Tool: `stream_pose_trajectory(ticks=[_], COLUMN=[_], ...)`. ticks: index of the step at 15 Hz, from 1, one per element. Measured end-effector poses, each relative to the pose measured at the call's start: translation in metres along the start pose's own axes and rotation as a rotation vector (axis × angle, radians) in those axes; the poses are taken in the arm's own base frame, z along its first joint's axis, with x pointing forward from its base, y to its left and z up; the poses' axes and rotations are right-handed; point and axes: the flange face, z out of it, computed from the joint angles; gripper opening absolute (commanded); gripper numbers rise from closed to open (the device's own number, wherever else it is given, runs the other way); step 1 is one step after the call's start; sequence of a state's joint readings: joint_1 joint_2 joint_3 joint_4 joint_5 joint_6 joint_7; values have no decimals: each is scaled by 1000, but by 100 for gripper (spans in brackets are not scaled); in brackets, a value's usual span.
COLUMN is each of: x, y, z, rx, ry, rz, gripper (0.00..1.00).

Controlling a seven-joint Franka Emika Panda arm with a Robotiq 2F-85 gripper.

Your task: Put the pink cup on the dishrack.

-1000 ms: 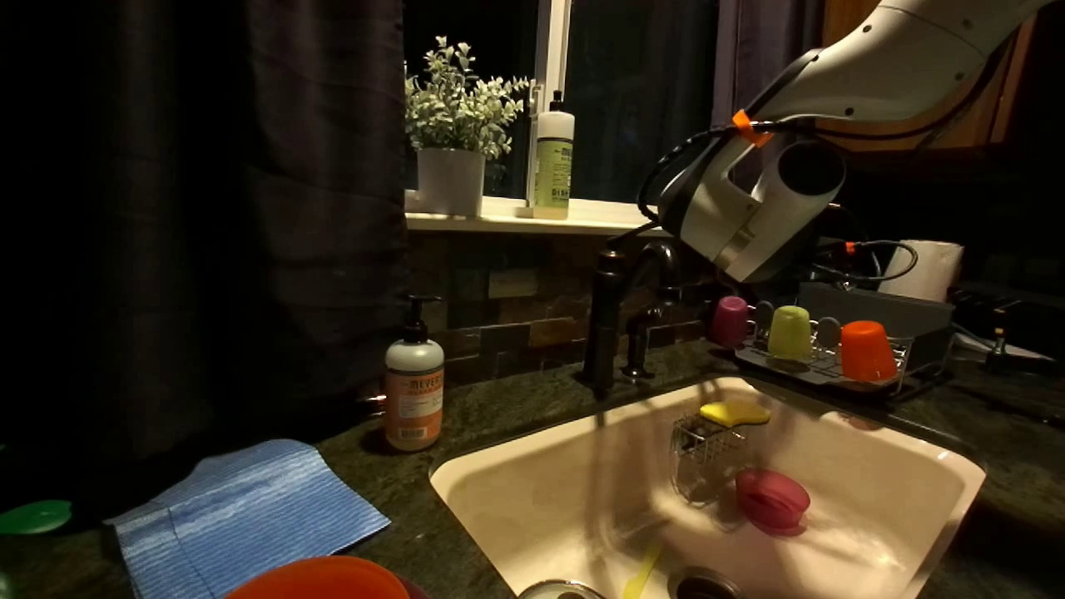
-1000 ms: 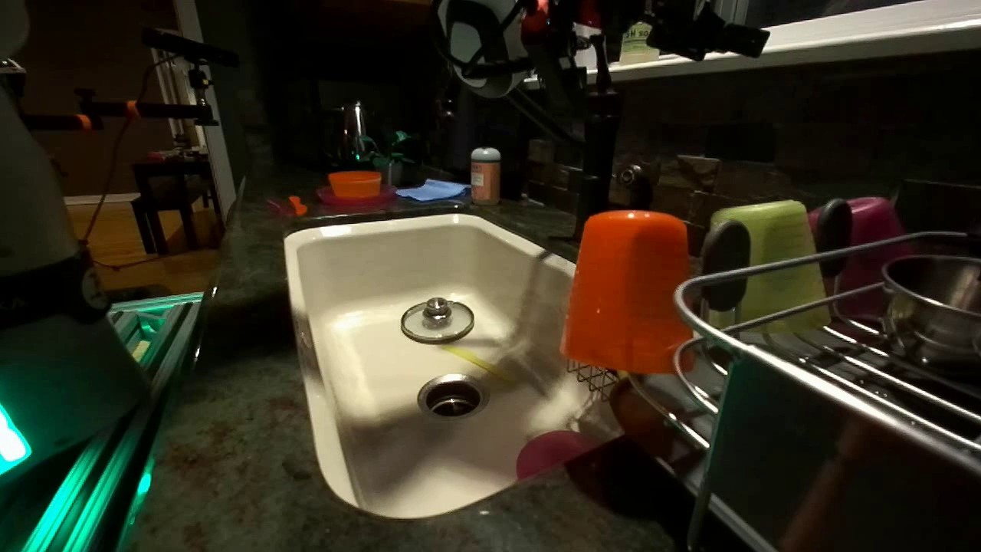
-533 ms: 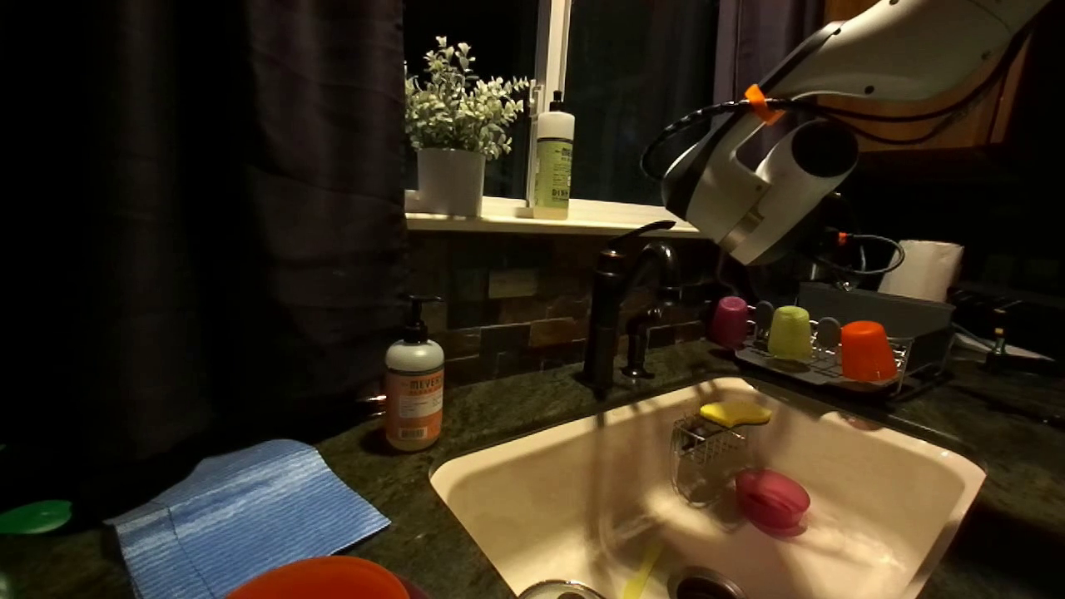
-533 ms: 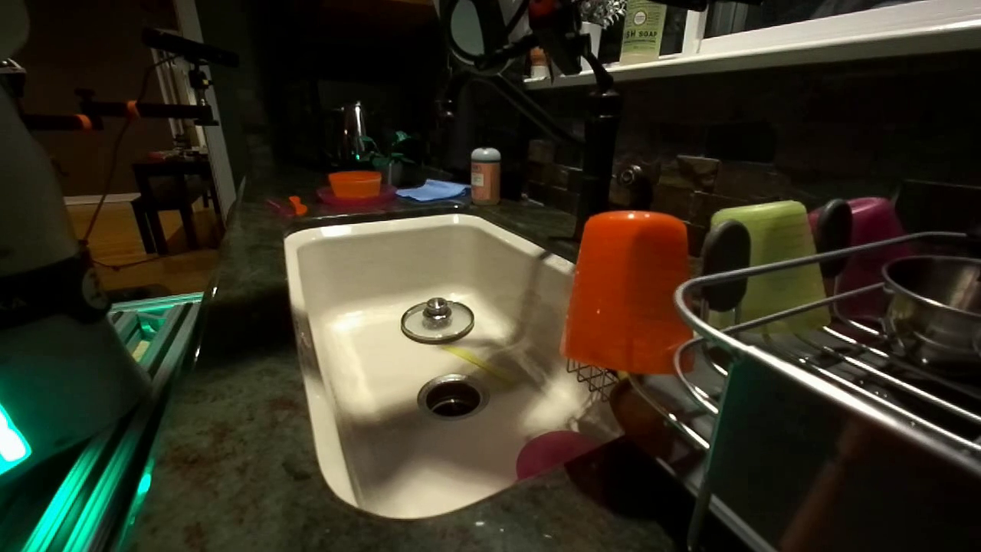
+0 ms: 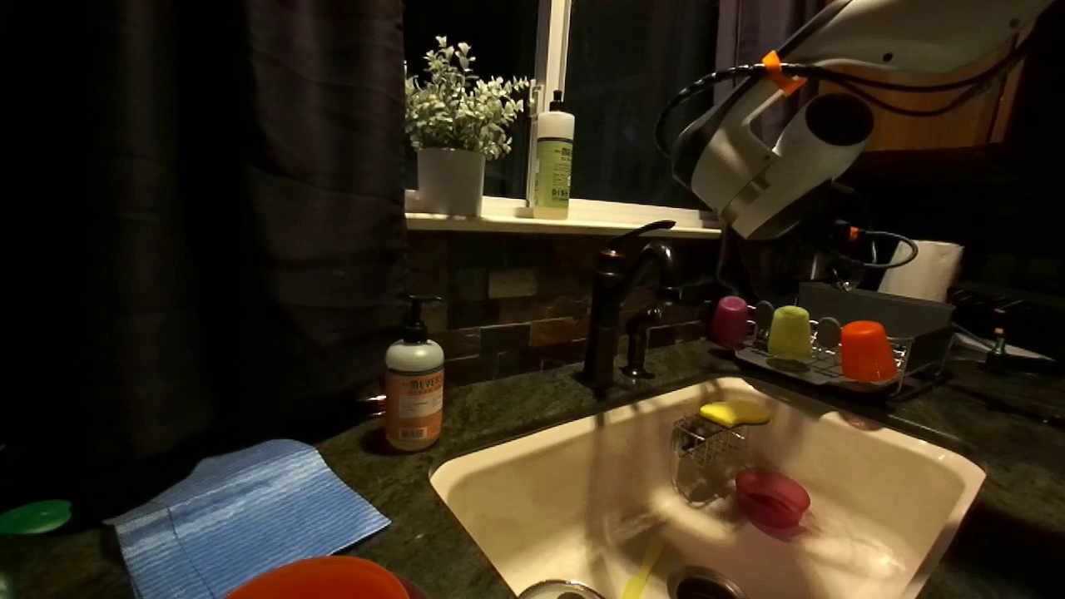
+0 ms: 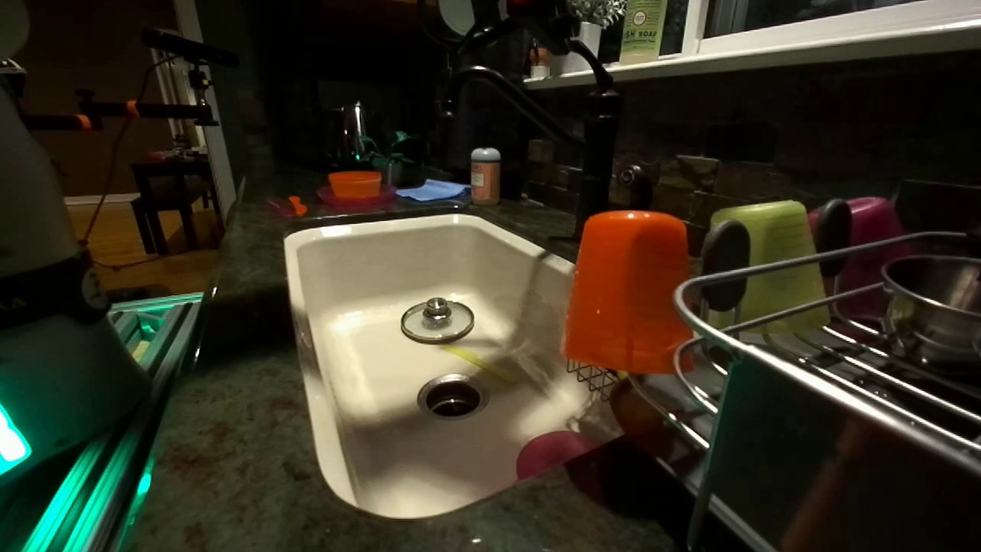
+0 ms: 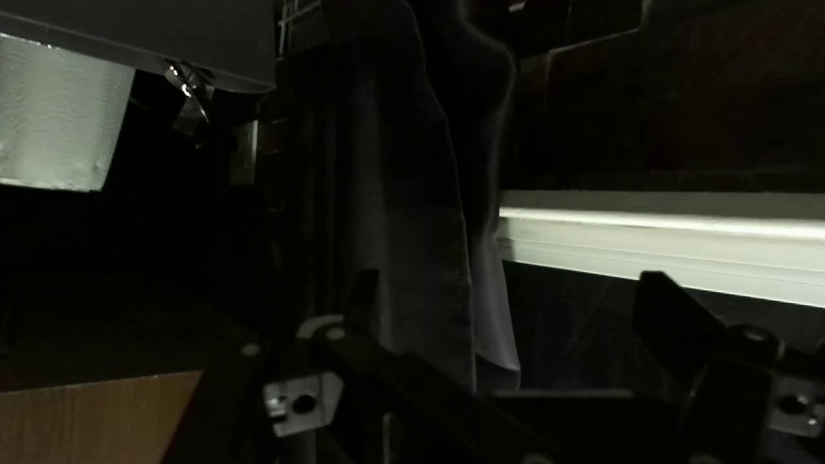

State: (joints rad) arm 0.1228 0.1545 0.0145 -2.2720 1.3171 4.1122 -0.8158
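Fingers (image 7: 673, 322) gape, apart from the pink cup (image 5: 730, 322) on the dishrack (image 5: 819, 369).

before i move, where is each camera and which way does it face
In an exterior view: near the blue cloth, facing the dishrack; robot arm upper right.
In an exterior view: beside the dishrack, facing the blue cloth; robot base left, robot arm top.
Wrist view: behind the open gripper, visible below; facing the curtain and windowsill.
Both exterior views share the sink and pink cup.
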Motion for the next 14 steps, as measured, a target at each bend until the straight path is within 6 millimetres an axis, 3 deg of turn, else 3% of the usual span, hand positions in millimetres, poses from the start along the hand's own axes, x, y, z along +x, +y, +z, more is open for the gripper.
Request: stream_pose_trajectory(ticks=[5, 11, 14], x=[-1, -13, 1], y=[8, 32, 42], z=[-3, -25, -36], rx=[102, 112, 61], ry=[-211, -421, -474], rz=[2, -44, -47], gripper=[100, 100, 100])
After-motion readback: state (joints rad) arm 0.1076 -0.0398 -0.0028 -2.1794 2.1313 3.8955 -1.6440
